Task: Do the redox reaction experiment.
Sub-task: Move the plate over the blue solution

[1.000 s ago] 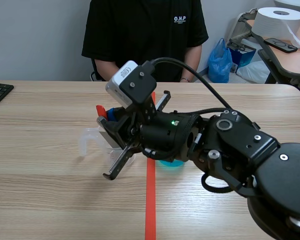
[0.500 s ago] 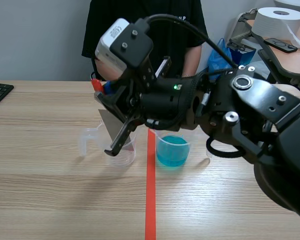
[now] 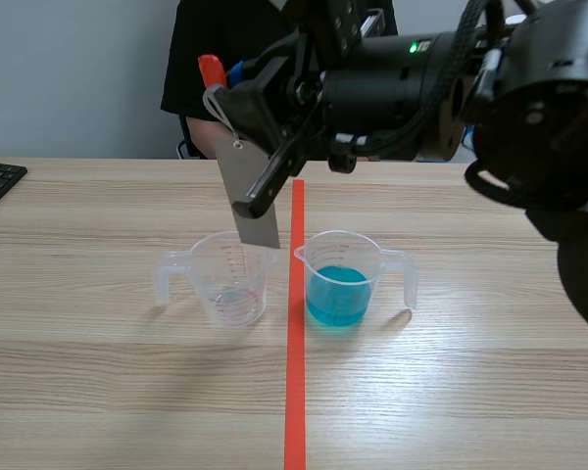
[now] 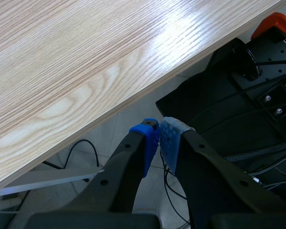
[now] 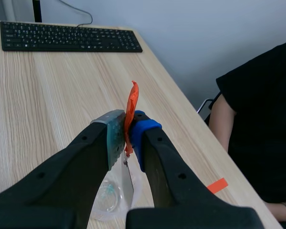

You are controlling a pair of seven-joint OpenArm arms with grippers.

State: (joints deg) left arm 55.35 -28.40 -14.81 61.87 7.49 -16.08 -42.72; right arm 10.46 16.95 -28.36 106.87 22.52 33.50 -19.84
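While in right end effector (image 5: 127, 133), strip (image 3: 250, 196) over beaker (image 3: 233, 289).

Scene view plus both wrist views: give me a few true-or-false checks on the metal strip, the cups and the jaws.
1. The right jaws hold the metal strip by its orange-red tag. True.
2. The strip lies flat on the table. False: it hangs over the clear measuring cup.
3. In the scene view, the cup of blue liquid stands right of the tape line. True.
4. The left jaws are open. False: they are shut on nothing, beyond the table's edge.
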